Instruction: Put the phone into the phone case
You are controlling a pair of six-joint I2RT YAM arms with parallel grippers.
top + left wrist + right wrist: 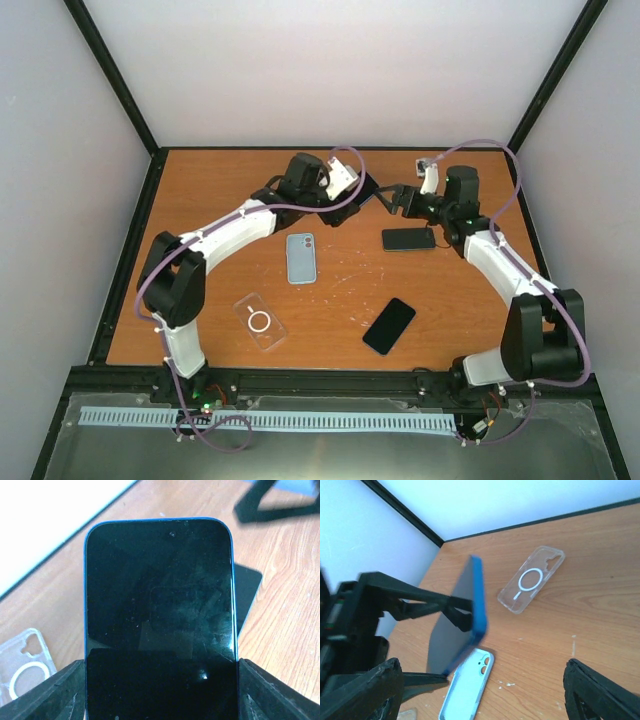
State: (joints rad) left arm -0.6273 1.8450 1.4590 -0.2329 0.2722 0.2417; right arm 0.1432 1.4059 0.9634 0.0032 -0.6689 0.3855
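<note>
My left gripper (160, 680) is shut on a blue-edged phone (160, 595) with a dark screen and holds it above the table. In the right wrist view the phone (477, 600) hangs tilted, its lower end just over the empty light blue case (467, 687). That case lies flat at the table's middle (301, 257). My left gripper shows at the back centre in the top view (362, 192). My right gripper (392, 198) faces it, wide open and empty (482, 677).
A clear case with a white ring (260, 322) lies near the front left. A black phone (389, 326) lies front centre. Another dark phone (408, 239) lies under my right arm. Black frame rails edge the table (230, 375).
</note>
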